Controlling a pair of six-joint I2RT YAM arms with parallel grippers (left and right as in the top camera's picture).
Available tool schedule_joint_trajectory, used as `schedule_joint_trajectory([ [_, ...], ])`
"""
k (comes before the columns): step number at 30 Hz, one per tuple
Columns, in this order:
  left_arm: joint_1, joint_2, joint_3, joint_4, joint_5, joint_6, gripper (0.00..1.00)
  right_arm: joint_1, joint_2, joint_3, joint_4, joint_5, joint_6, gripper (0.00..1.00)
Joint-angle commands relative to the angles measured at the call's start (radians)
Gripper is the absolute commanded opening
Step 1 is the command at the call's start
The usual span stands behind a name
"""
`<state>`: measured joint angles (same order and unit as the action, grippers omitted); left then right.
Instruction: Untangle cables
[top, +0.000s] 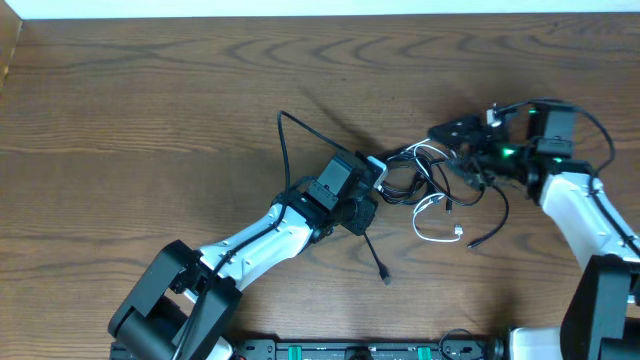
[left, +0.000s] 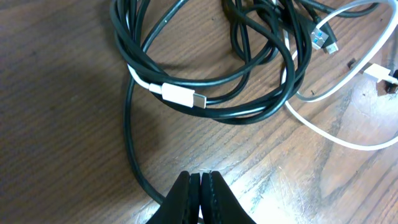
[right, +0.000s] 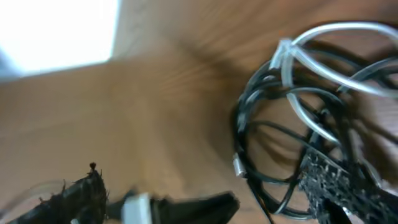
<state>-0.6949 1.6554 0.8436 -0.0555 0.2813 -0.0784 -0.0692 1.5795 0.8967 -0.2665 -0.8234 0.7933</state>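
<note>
**Overhead:** A wood table (top: 150, 90) seen from above. The cables (top: 415, 180) are a small knot of black loops w/ one white cord (top: 432, 222) curling out toward the near edge. They lie centre-right, btw the two arms. The left gripper (top: 377, 172) reaches in from the lower left, and its tip is just short of the knot's left edge. The right gripper (top: 458, 150) comes in from the right and sits over the knot's upper-right side. A loose black strand (top: 283, 150) arcs away past the left arm.

**Left wrist:** The fingers (left: 199, 193) are clenched flat together w/ no gap. One black strand runs down to their left base and vanishes under them; can't tell if it is pinched. The knot lies straight ahead, just past the tips. A white plug (left: 180, 96) rests among the black loops, and the white cord sweeps off to the right.

**Right wrist:** Pic is badly blurred. The jaws stand wide apart, released, w/ nothing btw them as far as the blur allows. The knot fills the right side, close against the finger there (right: 336, 183).

**Judgement:** The knot's long axis runs approx from one gripper to the other, so a pull apart along that line looks likely. The right gripper is nearer the bulk of the knot and would need to close on a strand first.
</note>
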Motion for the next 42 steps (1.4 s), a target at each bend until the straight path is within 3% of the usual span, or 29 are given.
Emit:
schedule_joint_trajectory([
  [1, 0.002, 0.011, -0.004, -0.003, -0.013, -0.009, 0.08, 0.066, 0.003, 0.005, 0.032, 0.294, 0.185, 0.99],
  [4, 0.002, 0.011, -0.004, -0.003, -0.013, -0.009, 0.08, 0.129, 0.008, 0.005, 0.080, 0.413, 0.259, 0.97],
  [10, 0.002, 0.011, -0.004, -0.003, -0.013, -0.009, 0.08, 0.240, 0.056, 0.005, 0.133, 0.643, 0.407, 0.82],
  [20, 0.002, 0.011, -0.004, -0.004, -0.009, -0.009, 0.08, 0.280, 0.175, 0.005, 0.338, 0.863, 0.297, 0.78],
  [21, 0.002, 0.011, -0.004, -0.004, -0.009, -0.009, 0.08, 0.280, 0.180, 0.005, 0.339, 0.884, 0.288, 0.73],
  [22, 0.002, 0.011, -0.004, -0.004, -0.009, -0.009, 0.08, 0.280, 0.181, 0.005, 0.340, 0.897, 0.279, 0.61],
  [24, 0.002, 0.011, -0.004, -0.004, -0.009, -0.009, 0.08, 0.280, 0.181, 0.005, 0.363, 0.897, 0.241, 0.25],
  [26, 0.002, 0.011, -0.004, -0.004, -0.009, -0.009, 0.08, 0.278, 0.180, 0.005, 0.443, 0.854, 0.137, 0.01],
  [30, 0.002, 0.011, -0.004, -0.005, -0.009, -0.009, 0.10, 0.256, 0.164, 0.005, 0.663, 0.580, -0.095, 0.01],
  [34, 0.002, 0.011, -0.004, -0.008, 0.006, -0.009, 0.14, 0.204, 0.097, 0.005, 0.776, 0.387, -0.116, 0.01],
  [40, 0.002, 0.011, -0.004, -0.011, 0.006, -0.008, 0.16, 0.156, -0.093, 0.008, 0.652, 0.335, -0.256, 0.01],
  [42, 0.002, 0.011, -0.004, -0.011, 0.006, -0.009, 0.22, 0.149, -0.170, 0.021, 0.549, 0.342, -0.278, 0.01],
])
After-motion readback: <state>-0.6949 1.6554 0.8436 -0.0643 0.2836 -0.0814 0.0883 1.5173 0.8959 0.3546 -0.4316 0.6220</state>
